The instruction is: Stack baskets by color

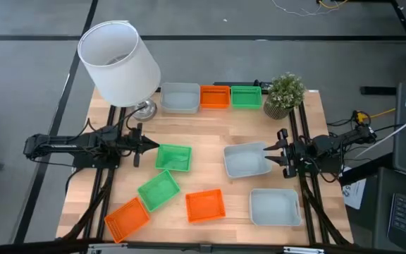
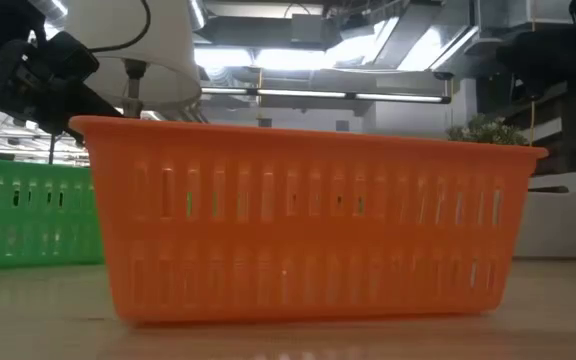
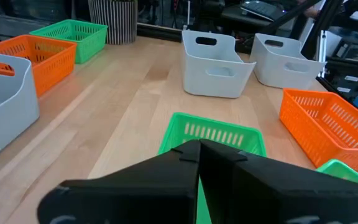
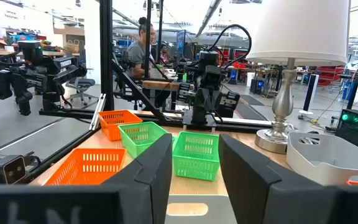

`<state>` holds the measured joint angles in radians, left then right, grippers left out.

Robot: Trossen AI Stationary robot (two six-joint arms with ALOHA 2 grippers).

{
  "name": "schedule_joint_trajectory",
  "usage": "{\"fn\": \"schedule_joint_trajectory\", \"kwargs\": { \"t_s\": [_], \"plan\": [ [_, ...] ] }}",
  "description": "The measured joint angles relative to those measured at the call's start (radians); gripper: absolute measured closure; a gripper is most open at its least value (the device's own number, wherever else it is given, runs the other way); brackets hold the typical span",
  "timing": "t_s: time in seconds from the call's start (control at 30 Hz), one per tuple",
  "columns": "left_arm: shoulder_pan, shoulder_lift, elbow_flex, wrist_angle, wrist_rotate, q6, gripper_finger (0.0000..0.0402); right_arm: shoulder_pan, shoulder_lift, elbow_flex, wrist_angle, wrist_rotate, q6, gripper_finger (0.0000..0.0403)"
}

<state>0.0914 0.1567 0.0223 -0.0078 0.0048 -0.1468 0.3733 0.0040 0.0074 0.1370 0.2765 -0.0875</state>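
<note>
Nine baskets lie on the wooden table. A grey (image 1: 180,97), an orange (image 1: 214,97) and a green one (image 1: 246,96) stand in a row at the far edge. A green (image 1: 173,156) and a grey basket (image 1: 247,161) sit mid-table. Along the near edge are an orange (image 1: 127,217), a green (image 1: 158,190), an orange (image 1: 205,205) and a grey one (image 1: 274,207). My left gripper (image 1: 152,146) is shut, its tips at the middle green basket's left wall (image 3: 210,130). My right gripper (image 1: 272,155) is open at the middle grey basket's right end. My left gripper points level toward the table's right, its shut tips (image 3: 197,149) at the green basket's left wall; I cannot tell whether they touch it. My right gripper points level toward the table's left, and the grey basket's right rim (image 4: 194,208) shows low between its open fingers; whether they touch it I cannot tell.
A lamp with a large white shade (image 1: 118,63) stands at the far left corner. A small potted plant (image 1: 285,94) stands at the far right. In the low view the near orange basket (image 2: 308,230) fills most of the picture. Bare wood lies between the far row and the middle baskets.
</note>
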Motion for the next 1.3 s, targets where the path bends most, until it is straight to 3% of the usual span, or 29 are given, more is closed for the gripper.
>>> {"fn": "schedule_joint_trajectory", "kwargs": {
  "t_s": [1.2, 1.3],
  "plan": [
    [0.0, 0.0, 0.0, 0.0, 0.0, 0.0, 0.0401, 0.0, 0.0, 0.0, 0.001, 0.016, 0.003, 0.0271],
    [0.0, 0.0, 0.0, 0.0, 0.0, 0.0, 0.0401, 0.0, 0.0, 0.0, 0.002, 0.004, 0.076, 0.0271]
  ]
}}
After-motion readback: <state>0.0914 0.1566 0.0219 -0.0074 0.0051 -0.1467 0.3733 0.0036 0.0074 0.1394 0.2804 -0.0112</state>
